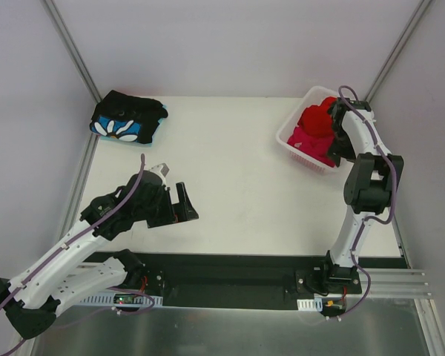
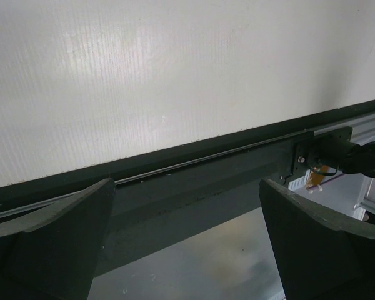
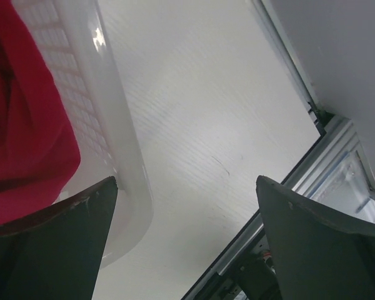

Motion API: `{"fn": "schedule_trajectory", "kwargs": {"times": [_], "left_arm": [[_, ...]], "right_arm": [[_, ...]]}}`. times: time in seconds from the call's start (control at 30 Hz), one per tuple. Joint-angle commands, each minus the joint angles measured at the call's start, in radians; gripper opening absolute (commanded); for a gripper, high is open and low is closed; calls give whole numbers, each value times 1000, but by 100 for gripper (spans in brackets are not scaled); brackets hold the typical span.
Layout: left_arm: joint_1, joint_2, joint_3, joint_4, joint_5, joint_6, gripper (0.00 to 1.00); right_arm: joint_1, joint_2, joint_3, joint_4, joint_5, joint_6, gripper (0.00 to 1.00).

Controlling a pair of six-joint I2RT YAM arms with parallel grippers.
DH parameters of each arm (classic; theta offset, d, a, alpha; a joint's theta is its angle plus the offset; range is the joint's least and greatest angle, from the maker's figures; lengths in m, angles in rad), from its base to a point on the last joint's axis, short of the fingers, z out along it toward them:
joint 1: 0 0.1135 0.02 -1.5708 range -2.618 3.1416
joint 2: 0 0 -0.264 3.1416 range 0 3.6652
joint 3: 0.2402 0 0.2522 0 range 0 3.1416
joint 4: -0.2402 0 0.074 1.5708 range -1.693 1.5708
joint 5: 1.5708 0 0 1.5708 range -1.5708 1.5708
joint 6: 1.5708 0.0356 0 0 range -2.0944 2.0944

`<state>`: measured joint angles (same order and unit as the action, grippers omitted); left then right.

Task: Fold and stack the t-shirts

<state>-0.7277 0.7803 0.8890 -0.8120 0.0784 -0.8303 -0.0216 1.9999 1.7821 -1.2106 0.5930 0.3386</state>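
A folded black t-shirt with a blue-and-white flower print (image 1: 127, 121) lies at the table's far left corner. At the far right, a red t-shirt (image 1: 317, 119) and a magenta-pink t-shirt (image 1: 308, 141) are bunched together inside a white lattice basket (image 1: 305, 160). My right gripper (image 1: 339, 148) hangs open over the basket's right side. In the right wrist view its jaws (image 3: 187, 244) stand wide with nothing between them, and the basket rim (image 3: 122, 156) and red cloth (image 3: 25, 125) sit at the left. My left gripper (image 1: 184, 206) is open and empty above the table's near left, and its view (image 2: 187, 250) faces the table's front rail.
The white table (image 1: 237, 185) is walled by grey panels on three sides. A black mounting rail (image 1: 230, 271) with both arm bases runs along the near edge. An aluminium frame rail (image 3: 300, 206) borders the table on the right, close to the basket.
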Motion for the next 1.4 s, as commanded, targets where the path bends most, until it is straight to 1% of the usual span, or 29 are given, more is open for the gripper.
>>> {"fn": "schedule_trajectory", "kwargs": {"times": [0.0,0.07,0.23,0.33,0.43,0.47,0.5,0.57,0.6,0.63,0.7,0.73,0.77,0.8,0.83,0.9,0.93,0.97,1.03,1.1,1.23,1.37], "left_arm": [[-7,-29,4,5,21,-4,99],[-7,-44,-2,4,21,-6,99],[-7,-58,-9,-3,21,-10,99],[-7,-62,-10,-6,20,-10,99],[-9,-56,-12,-4,14,-12,99],[-7,-52,-16,-6,12,-12,99],[-7,-47,-16,-4,12,-15,99],[-9,-32,-15,-4,14,-18,99],[-9,-26,-12,-1,14,-16,99],[-9,-20,-12,0,14,-16,99],[-9,-10,-2,7,14,-16,99],[-9,-10,-2,8,15,-15,99],[-9,-10,2,10,14,-15,99],[-9,-10,2,10,15,-15,99],[-9,-12,2,10,14,-12,99],[-9,-15,-2,11,15,-13,99],[-7,-16,-4,10,15,-12,99],[-9,-19,-7,10,17,-13,99],[-7,-24,-10,10,15,-16,99],[-7,-29,-10,10,12,-16,99],[-9,-33,-13,10,12,-16,99],[-9,-33,-13,10,15,-18,99]], "right_arm": [[-47,5,65,-138,134,72,96],[-83,17,94,-171,152,94,96],[-156,33,143,-211,137,111,96],[-163,14,165,-219,122,106,97],[-138,-50,174,-199,36,45,98],[-123,-74,169,-164,24,25,98],[-80,-139,155,-141,7,-28,99],[-25,-205,146,-75,-39,-73,99],[20,-267,123,-40,-82,-110,99],[56,-301,108,-9,-175,-159,99],[116,-360,65,119,-360,-219,96],[133,-422,-13,170,-509,-211,96],[141,-443,-45,260,-569,-201,96],[158,-460,-77,299,-654,-194,96],[169,-452,-88,318,-745,-182,96],[205,-408,-66,333,-862,-196,96],[216,-382,-47,323,-881,-200,96],[229,-319,-6,309,-909,-225,96],[259,-264,28,289,-963,-239,96],[282,-219,37,312,-1007,-265,96],[296,-162,34,388,-1146,-260,96],[302,-90,86,361,-1144,-265,96]]}}
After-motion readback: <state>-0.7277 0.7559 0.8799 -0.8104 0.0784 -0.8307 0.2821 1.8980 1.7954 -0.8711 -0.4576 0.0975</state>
